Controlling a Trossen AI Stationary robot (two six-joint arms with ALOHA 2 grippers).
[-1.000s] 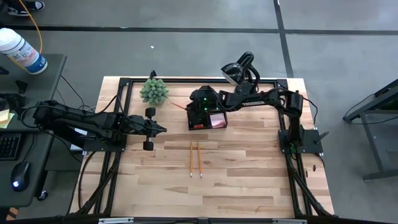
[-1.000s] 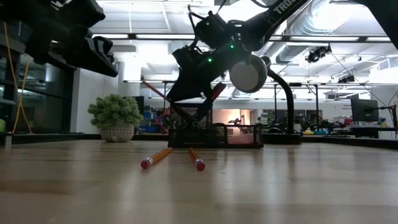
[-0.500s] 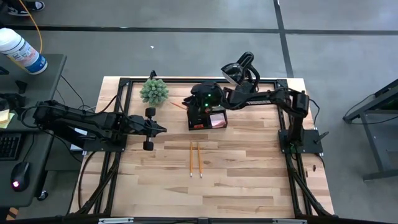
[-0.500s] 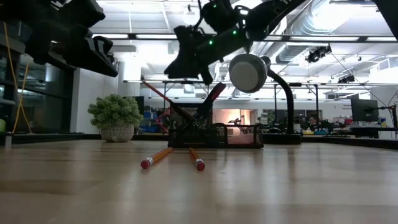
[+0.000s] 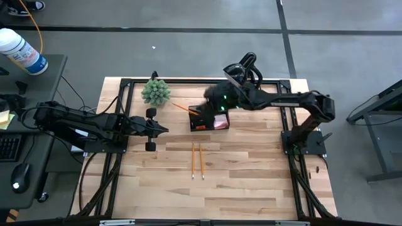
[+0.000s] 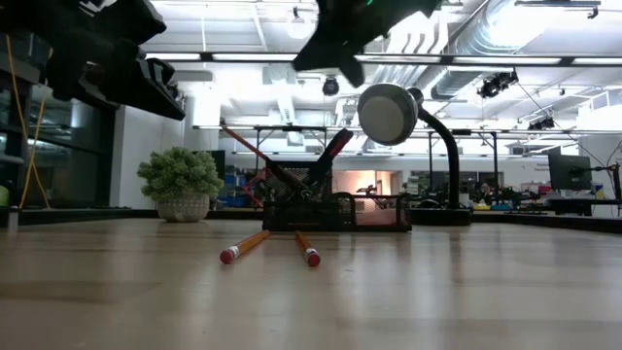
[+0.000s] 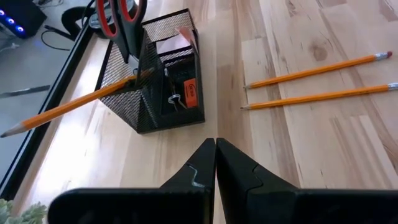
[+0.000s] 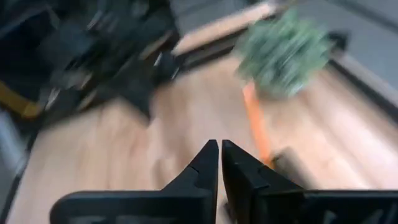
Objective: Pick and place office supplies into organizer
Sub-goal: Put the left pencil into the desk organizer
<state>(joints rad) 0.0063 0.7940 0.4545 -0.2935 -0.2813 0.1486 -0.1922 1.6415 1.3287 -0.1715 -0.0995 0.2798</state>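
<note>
The black mesh organizer point(image 5: 208, 119) point(image 6: 335, 209) point(image 7: 158, 81) stands at the table's far middle. Red-handled scissors point(image 7: 118, 12) point(image 6: 330, 151) stand in it, handles up. One pencil point(image 5: 181, 107) point(image 7: 74, 106) leans out of it, its point toward the plant. A pink pad point(image 5: 219, 122) and a small binder clip point(image 7: 174, 99) lie inside. Two pencils point(image 5: 193, 160) point(image 5: 201, 161) point(image 7: 317, 68) lie side by side on the wood, nearer than the organizer. My right gripper point(image 5: 206, 107) point(image 6: 326, 53) point(image 8: 219, 149) hangs shut, high above the organizer. My left gripper point(image 5: 164, 130) point(image 7: 215, 149) waits shut to the organizer's left.
A black desk lamp point(image 5: 239, 70) point(image 6: 387, 114) stands just behind the organizer, its round head lower than my right gripper. A small green plant point(image 5: 156, 91) point(image 6: 182, 180) sits at the far left. The near half of the table holds only the two pencils.
My right gripper has risen from just above the organizer to well over it and drawn toward the table's right. The leaning pencil and the scissors stay in the organizer. The left arm has kept still.
</note>
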